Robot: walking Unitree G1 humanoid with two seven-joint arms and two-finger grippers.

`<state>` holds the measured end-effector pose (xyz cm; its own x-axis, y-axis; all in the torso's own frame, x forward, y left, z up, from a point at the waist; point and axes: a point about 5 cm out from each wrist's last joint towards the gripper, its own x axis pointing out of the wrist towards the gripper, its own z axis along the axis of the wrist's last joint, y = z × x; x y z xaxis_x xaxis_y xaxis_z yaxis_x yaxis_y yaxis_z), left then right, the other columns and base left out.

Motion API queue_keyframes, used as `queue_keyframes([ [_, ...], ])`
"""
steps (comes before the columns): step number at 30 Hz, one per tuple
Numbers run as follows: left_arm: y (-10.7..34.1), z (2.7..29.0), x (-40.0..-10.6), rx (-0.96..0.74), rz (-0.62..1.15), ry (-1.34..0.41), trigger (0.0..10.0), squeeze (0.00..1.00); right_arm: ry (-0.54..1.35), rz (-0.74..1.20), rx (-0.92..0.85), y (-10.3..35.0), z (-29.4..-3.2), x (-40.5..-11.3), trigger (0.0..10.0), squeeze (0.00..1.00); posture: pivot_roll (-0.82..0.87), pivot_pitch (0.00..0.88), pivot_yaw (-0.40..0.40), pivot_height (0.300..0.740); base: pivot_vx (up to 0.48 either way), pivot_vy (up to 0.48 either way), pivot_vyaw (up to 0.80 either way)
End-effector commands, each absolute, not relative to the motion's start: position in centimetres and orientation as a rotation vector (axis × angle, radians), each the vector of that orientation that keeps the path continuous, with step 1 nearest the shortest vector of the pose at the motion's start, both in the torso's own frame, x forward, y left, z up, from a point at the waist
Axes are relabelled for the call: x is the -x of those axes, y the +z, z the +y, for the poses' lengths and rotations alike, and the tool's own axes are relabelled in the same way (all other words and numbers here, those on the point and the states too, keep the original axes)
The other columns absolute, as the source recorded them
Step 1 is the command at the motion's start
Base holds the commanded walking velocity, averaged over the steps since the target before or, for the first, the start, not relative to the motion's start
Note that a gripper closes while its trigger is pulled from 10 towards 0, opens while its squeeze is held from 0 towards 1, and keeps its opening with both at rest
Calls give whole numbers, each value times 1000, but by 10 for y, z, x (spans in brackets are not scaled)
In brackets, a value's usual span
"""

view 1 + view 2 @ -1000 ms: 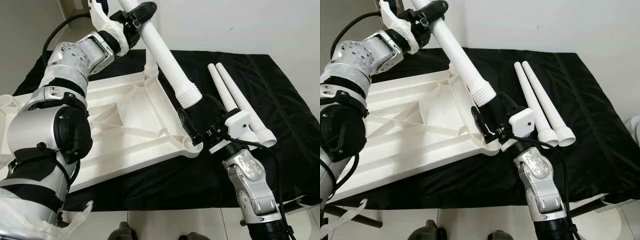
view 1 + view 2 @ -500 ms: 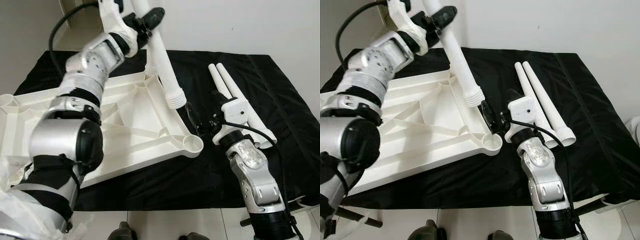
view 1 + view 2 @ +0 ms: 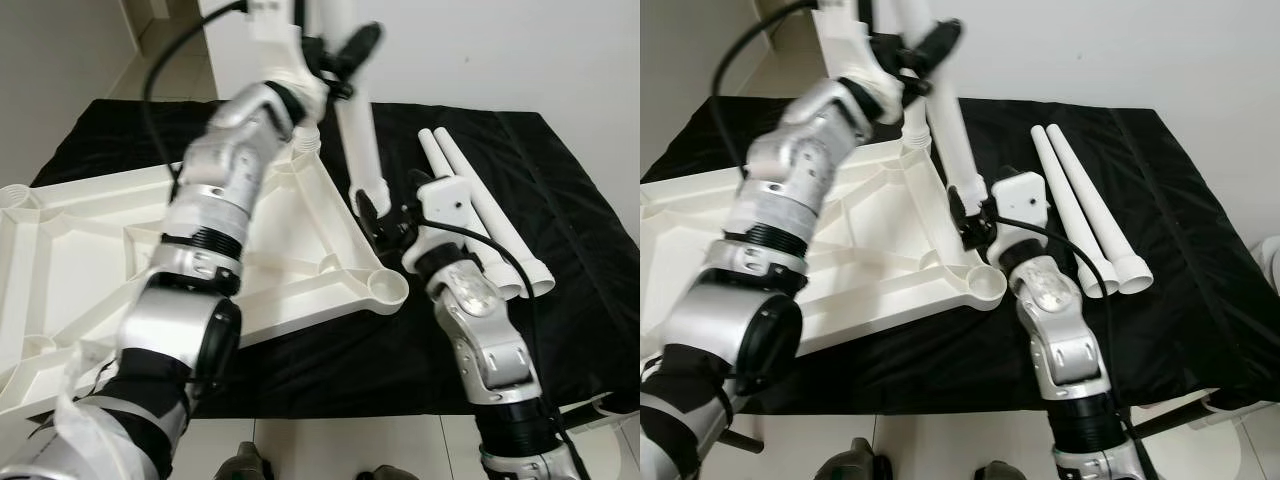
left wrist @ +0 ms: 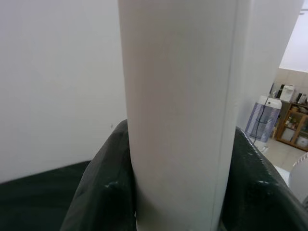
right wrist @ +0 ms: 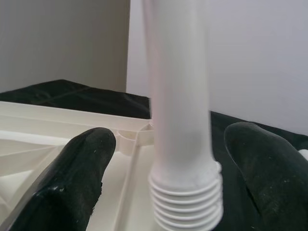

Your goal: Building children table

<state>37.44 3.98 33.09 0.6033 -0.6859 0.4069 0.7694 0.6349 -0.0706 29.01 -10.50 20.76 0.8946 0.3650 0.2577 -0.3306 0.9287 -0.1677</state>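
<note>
We hold the leg (image 3: 358, 140) near-upright in the left gripper (image 3: 335, 55), fingers clamped high on its shaft. Its threaded end hangs above the tabletop (image 3: 90, 250), well away from the corner socket (image 3: 386, 290). The right gripper (image 3: 385, 215), fingers wide, brackets the threaded end without touching.

A home: tiled floor (image 3: 170, 75), white walls (image 3: 1120, 50), a wooden shelf (image 4: 293, 126) and fan (image 4: 262, 120) behind.
</note>
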Motion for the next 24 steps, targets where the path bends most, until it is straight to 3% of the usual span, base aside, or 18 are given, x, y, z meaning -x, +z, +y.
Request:
queue_keyframes([
  [1,332,35,-370,222,-382,-853,10000,0,335,-267,123,207,-107,-295,10000,0,4,0,-9,740,0,0,0],
  [6,328,15,-351,139,-423,-908,10000,0,261,-240,116,209,-110,-310,10000,0,6,0,-12,740,0,0,0],
  [24,323,-1,-329,120,-436,-943,10000,0,182,-248,125,224,-111,-330,10000,0,14,0,-15,740,0,0,0],
])
